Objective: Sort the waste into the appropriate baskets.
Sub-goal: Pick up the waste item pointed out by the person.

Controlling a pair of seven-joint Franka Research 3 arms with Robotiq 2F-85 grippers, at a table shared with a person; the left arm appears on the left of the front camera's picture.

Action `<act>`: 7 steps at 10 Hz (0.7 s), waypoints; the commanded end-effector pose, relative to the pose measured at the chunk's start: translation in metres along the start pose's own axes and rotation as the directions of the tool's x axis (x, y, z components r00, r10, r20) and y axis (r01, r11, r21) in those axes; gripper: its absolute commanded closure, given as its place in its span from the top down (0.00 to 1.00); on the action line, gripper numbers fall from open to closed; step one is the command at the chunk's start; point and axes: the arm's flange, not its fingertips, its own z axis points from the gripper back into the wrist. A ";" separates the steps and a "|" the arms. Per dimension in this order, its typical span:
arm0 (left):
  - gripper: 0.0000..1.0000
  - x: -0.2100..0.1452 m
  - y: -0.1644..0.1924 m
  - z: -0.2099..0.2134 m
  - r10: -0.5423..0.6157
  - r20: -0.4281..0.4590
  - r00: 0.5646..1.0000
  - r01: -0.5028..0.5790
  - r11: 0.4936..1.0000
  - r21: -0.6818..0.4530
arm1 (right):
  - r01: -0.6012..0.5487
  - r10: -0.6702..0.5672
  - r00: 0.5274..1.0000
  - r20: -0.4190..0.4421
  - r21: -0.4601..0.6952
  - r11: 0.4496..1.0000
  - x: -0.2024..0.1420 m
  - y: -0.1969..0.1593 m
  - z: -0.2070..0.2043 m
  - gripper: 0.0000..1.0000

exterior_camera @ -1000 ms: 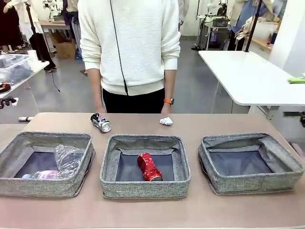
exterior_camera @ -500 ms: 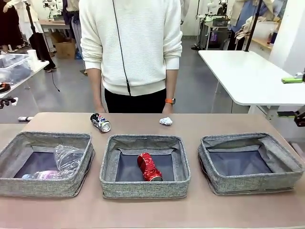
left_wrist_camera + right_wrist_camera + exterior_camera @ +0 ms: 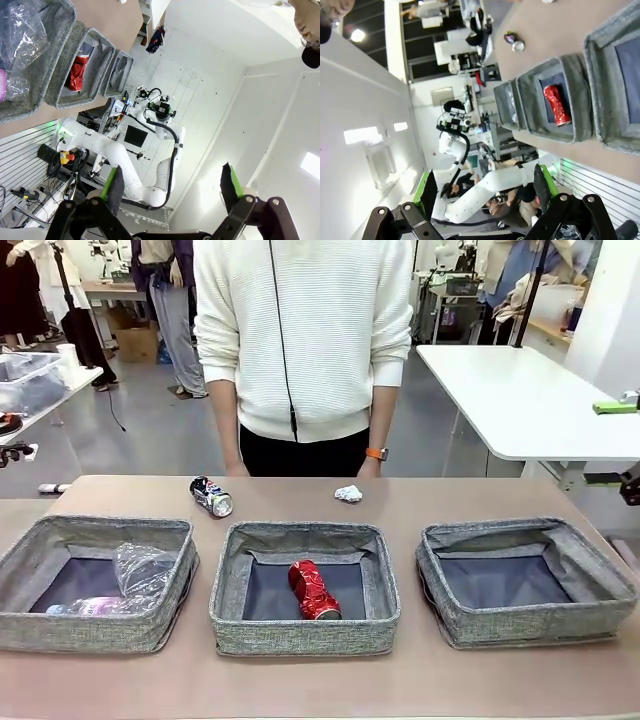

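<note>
This looks like a robot lab, a big work room and not a home. The floor (image 3: 140, 440) is bare and grey, and a long white table (image 3: 520, 400) stands near the brown counter (image 3: 320, 685). At the back there is a bench with machines and wires (image 3: 455, 280), a cardboard box (image 3: 138, 343) and a clear plastic tub (image 3: 25, 380). The left wrist camera shows a white robot arm (image 3: 125, 170) standing by the counter, with a red button (image 3: 68, 157) on a yellow box beside it and a slatted wall panel (image 3: 25, 145) behind.
</note>
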 end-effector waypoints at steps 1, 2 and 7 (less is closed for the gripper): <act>1.00 -0.002 -0.001 0.001 -0.005 0.002 1.000 0.005 1.000 0.003 | -0.005 0.005 1.000 -0.011 -0.010 1.000 0.000 0.003 0.006 1.00; 1.00 -0.002 -0.001 0.001 -0.005 0.002 1.000 0.005 1.000 0.003 | -0.005 0.005 1.000 -0.011 -0.010 1.000 0.000 0.003 0.006 1.00; 1.00 -0.002 -0.001 0.001 -0.005 0.002 1.000 0.005 1.000 0.003 | -0.005 0.005 1.000 -0.011 -0.010 1.000 0.000 0.003 0.006 1.00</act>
